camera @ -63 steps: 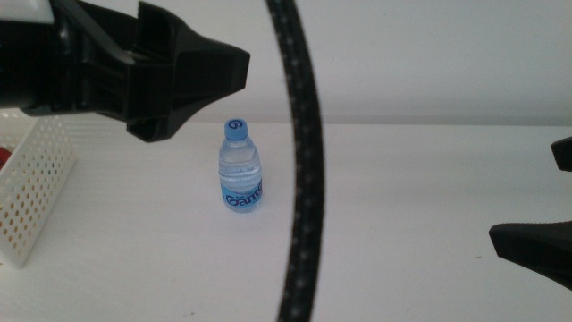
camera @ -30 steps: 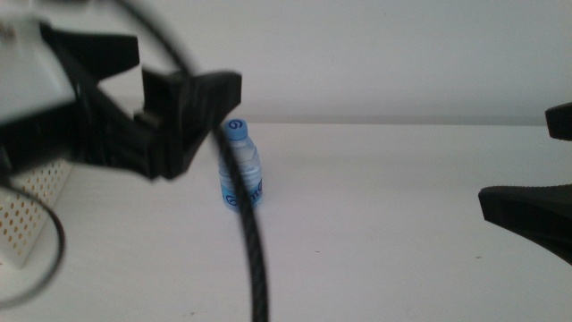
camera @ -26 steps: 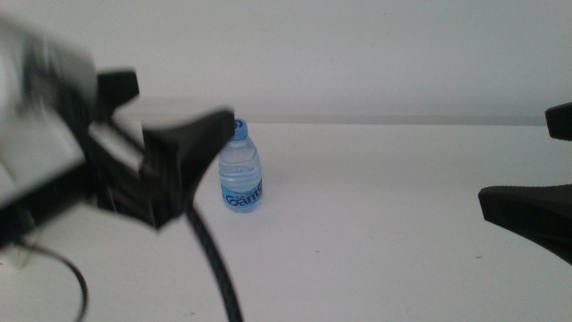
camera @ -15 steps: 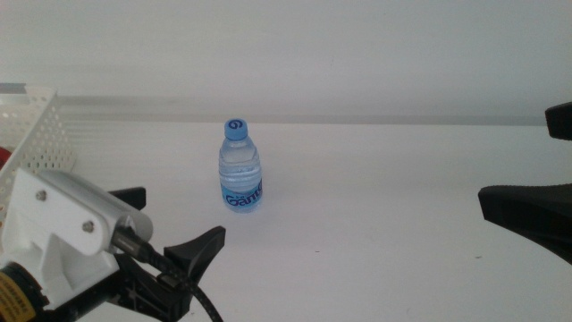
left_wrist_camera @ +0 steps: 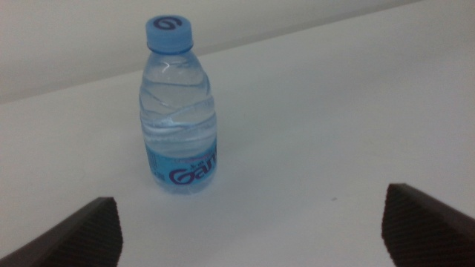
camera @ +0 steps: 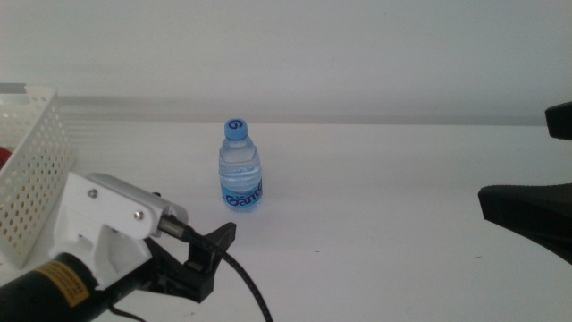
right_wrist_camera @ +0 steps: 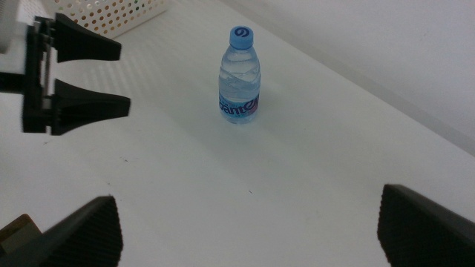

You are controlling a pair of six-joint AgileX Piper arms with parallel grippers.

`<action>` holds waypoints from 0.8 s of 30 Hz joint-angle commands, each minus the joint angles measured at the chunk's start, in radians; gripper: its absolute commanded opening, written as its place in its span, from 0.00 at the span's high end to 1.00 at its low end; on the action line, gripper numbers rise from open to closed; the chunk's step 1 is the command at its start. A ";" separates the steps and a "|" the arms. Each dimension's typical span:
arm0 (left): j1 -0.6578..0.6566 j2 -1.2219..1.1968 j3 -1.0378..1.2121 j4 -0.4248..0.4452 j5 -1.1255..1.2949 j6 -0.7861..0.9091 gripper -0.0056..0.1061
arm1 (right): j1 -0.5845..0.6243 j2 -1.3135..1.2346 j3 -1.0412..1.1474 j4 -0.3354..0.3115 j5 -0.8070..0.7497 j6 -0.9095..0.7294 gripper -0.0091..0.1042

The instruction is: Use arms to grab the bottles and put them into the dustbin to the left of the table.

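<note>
Upright water bottle point(left_wrist_camera: 179, 111) ahead of spread left end effector point(left_wrist_camera: 252, 230), apart

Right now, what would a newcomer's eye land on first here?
The small water bottle with its blue cap, standing upright and alone mid-table. Next, the left gripper, fingers open, low in front of the bottle and apart from it. The perforated white dustbin sits at the table's left; the right gripper waits open on the right.
</note>
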 commanded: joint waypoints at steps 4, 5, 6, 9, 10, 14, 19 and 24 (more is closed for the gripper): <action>0.010 0.143 0.049 -0.028 -0.303 -0.047 0.11 | 0.001 -0.003 -0.005 -0.003 -0.013 -0.010 0.11; 0.011 0.175 0.059 -0.033 -0.348 -0.057 0.11 | 0.001 -0.003 -0.005 -0.003 -0.013 -0.010 0.11; 0.016 0.208 0.066 -0.037 -0.390 -0.060 0.11 | 0.001 -0.003 -0.005 -0.003 -0.013 -0.010 0.11; 0.040 0.295 0.068 -0.036 -0.475 -0.064 0.11 | 0.001 -0.003 -0.005 -0.003 -0.013 -0.010 0.11; 0.049 0.327 0.068 -0.034 -0.512 -0.062 0.11 | 0.001 -0.003 -0.005 -0.003 -0.013 -0.010 0.11; 0.083 0.447 0.066 0.020 -0.657 -0.081 0.11 | 0.001 -0.003 -0.005 -0.003 -0.013 -0.010 0.11; 0.109 0.575 0.034 0.095 -0.752 -0.108 0.11 | 0.001 -0.003 -0.005 -0.003 -0.013 -0.010 0.11; 0.109 0.673 -0.045 0.111 -0.762 -0.111 0.11 | 0.001 -0.003 -0.005 -0.003 -0.013 -0.010 0.11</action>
